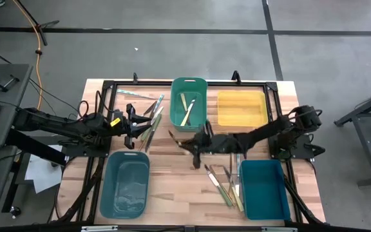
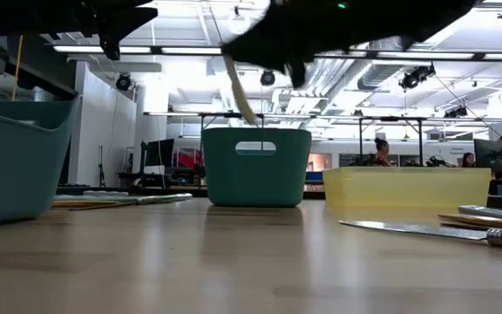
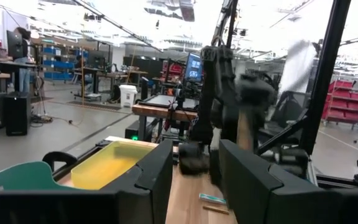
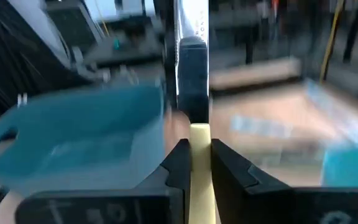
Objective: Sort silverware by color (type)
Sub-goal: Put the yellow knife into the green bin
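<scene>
Over the table (image 1: 172,187), near the green bin (image 1: 189,103), the right gripper (image 1: 195,145) pinches a pale-handled utensil (image 4: 199,174) that could slip or swing wide, while the left gripper (image 1: 133,125) hangs open above loose silverware (image 1: 152,122).

On the pale wood table (image 1: 172,187) sit a green bin (image 1: 189,103), a yellow bin (image 1: 242,108), and two teal bins (image 1: 125,183); the right gripper's (image 4: 196,163) pale yellow handle (image 4: 200,177) is held above it.
</scene>
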`<state>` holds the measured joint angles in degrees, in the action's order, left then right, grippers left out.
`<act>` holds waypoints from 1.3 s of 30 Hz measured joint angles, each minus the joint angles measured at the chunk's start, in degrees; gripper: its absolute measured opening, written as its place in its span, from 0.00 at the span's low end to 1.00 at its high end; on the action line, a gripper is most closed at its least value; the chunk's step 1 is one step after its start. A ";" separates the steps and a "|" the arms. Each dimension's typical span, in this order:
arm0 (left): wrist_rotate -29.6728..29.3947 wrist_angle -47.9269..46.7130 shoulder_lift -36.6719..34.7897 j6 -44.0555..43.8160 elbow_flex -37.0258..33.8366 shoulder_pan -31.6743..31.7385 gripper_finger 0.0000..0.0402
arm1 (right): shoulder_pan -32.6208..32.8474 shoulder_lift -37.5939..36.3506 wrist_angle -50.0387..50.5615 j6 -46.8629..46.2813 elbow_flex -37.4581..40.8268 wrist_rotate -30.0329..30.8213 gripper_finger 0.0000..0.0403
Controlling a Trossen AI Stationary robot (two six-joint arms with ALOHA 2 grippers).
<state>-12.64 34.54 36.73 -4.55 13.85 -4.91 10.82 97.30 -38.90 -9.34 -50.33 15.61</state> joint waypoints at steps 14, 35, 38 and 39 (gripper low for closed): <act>0.04 0.01 0.00 5.14 0.00 -0.02 0.31 | -9.65 -1.43 -5.91 12.09 -2.07 -4.80 0.09; 0.07 -0.41 0.00 3.27 0.00 -0.02 0.31 | -10.05 -1.86 -2.62 11.47 -5.40 7.39 0.09; 0.07 -0.39 0.00 3.27 0.00 -0.02 0.31 | -13.05 -1.82 12.18 8.04 -12.28 8.03 0.09; 0.07 -0.39 0.00 3.27 0.00 0.00 0.31 | -14.01 -1.55 18.88 7.19 -15.37 8.03 0.09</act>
<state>-12.58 34.15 36.73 -1.28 13.85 -4.91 -3.19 95.75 -20.02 -2.14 -65.70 23.64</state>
